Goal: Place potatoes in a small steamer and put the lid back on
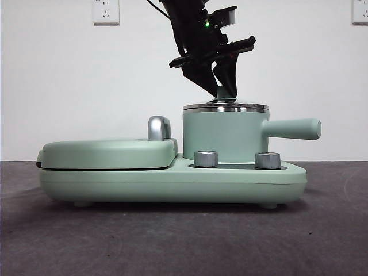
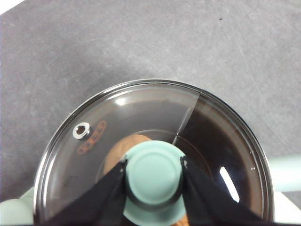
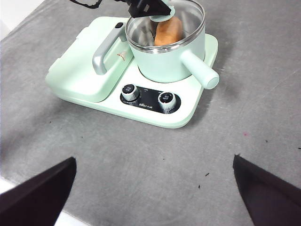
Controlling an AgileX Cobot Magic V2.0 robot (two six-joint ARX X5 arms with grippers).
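Now the tabletop [image 3: 263, 94] carries a mint-green cooking station [image 1: 172, 181] whose flat griddle cover [image 1: 109, 154] lies beside and below the working gripper, two dials [image 3: 148, 95] on the front panel. Directly under the left gripper [image 2: 154, 172] stands the small steamer [image 1: 225, 137], its thick side handle [image 1: 293, 129] pointing away to one side. On its steel rim rests the glass lid [image 2: 141, 122], apparently level and seated all round in the front view. The left gripper's jaws are clamped on the lid's knob [image 2: 154, 175], one on each side. Through the glass, just beneath the knob, the potato [image 3: 168, 31] lies inside the pot.

The step in hand looks like letting go of the lid. To do it well, the jaws should spread evenly so neither drags the knob sideways, then the arm should rise straight up, leaving the rim undisturbed. The right gripper [image 3: 155, 197] waits well off from the station over bare tabletop, jaws spread wide and holding nothing.
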